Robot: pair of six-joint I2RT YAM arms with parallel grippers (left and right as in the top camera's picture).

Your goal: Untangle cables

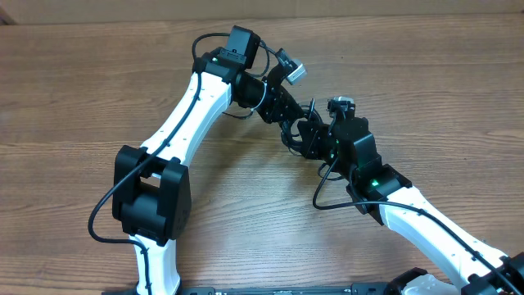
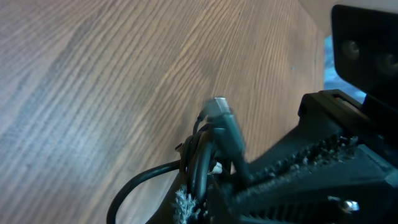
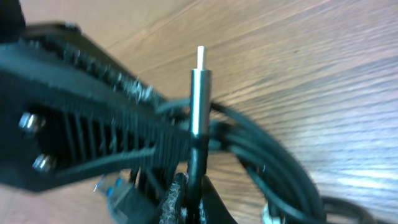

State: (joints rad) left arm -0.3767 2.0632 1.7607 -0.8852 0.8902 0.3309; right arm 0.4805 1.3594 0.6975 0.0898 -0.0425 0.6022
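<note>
A bundle of tangled black cables point(image 1: 301, 131) hangs between my two grippers above the wooden table. My left gripper point(image 1: 291, 121) is shut on the cables; in the left wrist view point(image 2: 205, 186) black cords run between its fingers and a grey plug point(image 2: 225, 124) sticks up. My right gripper point(image 1: 321, 143) is shut on one black cable; in the right wrist view point(image 3: 196, 199) that cable ends in a barrel plug with a metal pin point(image 3: 200, 87) pointing up. More black loops point(image 3: 273, 168) lie to the right of it.
The wooden table point(image 1: 82, 90) spreads all round. A black robot cable loop point(image 1: 327, 192) hangs by the right arm. The left arm's base point(image 1: 188, 289) stands at the front left.
</note>
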